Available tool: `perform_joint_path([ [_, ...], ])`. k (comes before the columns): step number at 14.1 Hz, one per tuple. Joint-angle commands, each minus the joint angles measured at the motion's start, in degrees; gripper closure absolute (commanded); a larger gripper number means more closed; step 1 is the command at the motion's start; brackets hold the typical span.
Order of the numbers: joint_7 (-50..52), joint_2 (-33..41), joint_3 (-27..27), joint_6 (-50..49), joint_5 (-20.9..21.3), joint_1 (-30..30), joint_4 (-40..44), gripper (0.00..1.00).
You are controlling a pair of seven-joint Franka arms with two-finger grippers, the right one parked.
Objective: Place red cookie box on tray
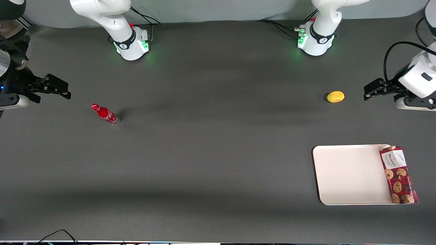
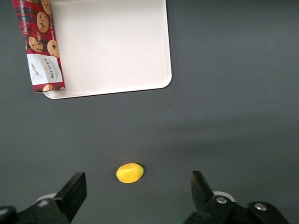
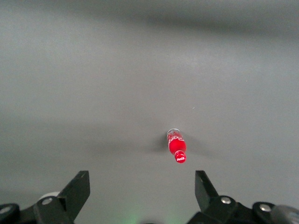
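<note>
In the front view, a small red soda bottle (image 1: 105, 114) stands at centre left. The yellow lemon-shaped fruit (image 1: 335, 96) lies right of centre. Lower right, the flat dark-red tartan cookie box (image 1: 398, 175) overlaps the cream-white rectangular tray's (image 1: 347, 175) edge. At the right edge, the black two-finger gripper (image 1: 369, 91) hangs spread wide, empty.

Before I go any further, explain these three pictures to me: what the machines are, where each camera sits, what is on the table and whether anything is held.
Two white robot arms are bolted to a dark table. The wide picture looks at them from the front. The other two come from cameras on each arm's wrist, looking down past its two black fingers. The working arm's hand hangs open and holds nothing, beside a yellow lemon-like fruit. Nearer the front camera lies a cream tray, and the red cookie box rests along its edge, partly overhanging the rim. Toward the parked arm's end stands a small red soda bottle.
</note>
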State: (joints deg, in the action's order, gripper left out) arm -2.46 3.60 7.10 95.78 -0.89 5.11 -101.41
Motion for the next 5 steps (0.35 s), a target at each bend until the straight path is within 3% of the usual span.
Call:
perform_joint_path([
  [1,0.71,0.27,-0.34,-1.03,-0.43,-0.19,0.85,0.00],
  [5,0.53,-0.09,-0.69,-1.39,-0.34,-1.42,1.91,0.00],
])
